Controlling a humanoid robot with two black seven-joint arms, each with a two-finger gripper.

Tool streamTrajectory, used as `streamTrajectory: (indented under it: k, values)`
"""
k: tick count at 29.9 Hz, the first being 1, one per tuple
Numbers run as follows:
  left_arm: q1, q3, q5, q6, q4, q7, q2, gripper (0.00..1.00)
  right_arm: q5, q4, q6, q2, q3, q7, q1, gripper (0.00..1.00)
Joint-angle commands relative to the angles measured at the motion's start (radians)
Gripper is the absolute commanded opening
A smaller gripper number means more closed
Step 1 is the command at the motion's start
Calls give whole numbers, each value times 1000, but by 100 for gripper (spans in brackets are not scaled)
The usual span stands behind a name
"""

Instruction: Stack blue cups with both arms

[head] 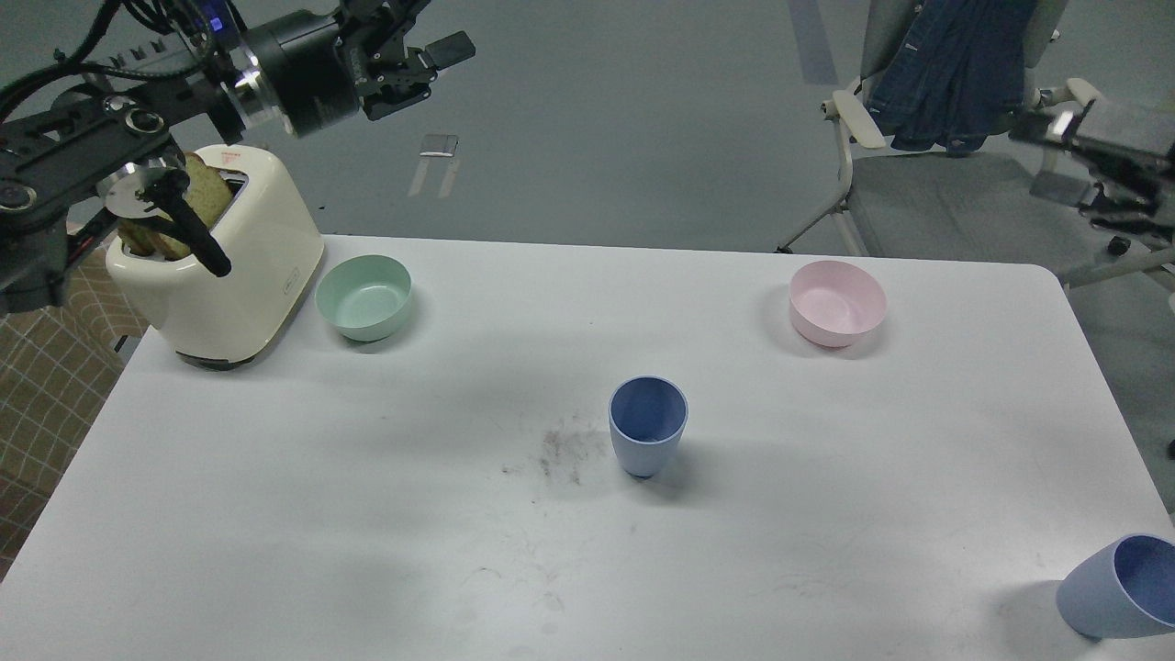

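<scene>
- Right now, your two blue cups stand well apart on the white table (275, 514): one cup (647, 424) is upright near the middle, a little toward the right edge, and the other cup (1118, 588) sits at the near right corner, partly cut off by the view's edge.
- The middle cup's long axis runs straight up, mouth open to the top; the corner cup looks tilted, its mouth turned toward the right, though so close to the edge of the view that may be the lens.
- Your left gripper (431, 66) hangs high beyond the far left corner, above the toaster (240, 266), holding nothing; its fingers seem a little spread, but they are too dark and foreshortened to tell for sure.
- Your right gripper (1056, 128) is off the table past the far right corner, blurred against the chair (955, 207); you cannot tell how its fingers stand, and it carries nothing you can see.
- The relation to weigh: the corner cup lies straight back toward you from the right gripper, along the right edge, so that arm is clearly the nearer one.
- The middle cup lies down and to the right of the left gripper, past the green bowl (364, 296); the pink bowl (837, 302) sits between it and the right arm.
- Neither cup is lifted yet, so stacking has not begun.
</scene>
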Motion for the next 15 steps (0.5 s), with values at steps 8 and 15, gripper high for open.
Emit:
streamTrajectory:
  k: [8,15]
  values:
    - [37,-1,3,0,0,0,-52,91,-436,120,-84,-210,-108,0,-150,100]
    - [51,-1,9,0,0,0,-58,91,-576,107,-134,-218,-194,0,-150,100]
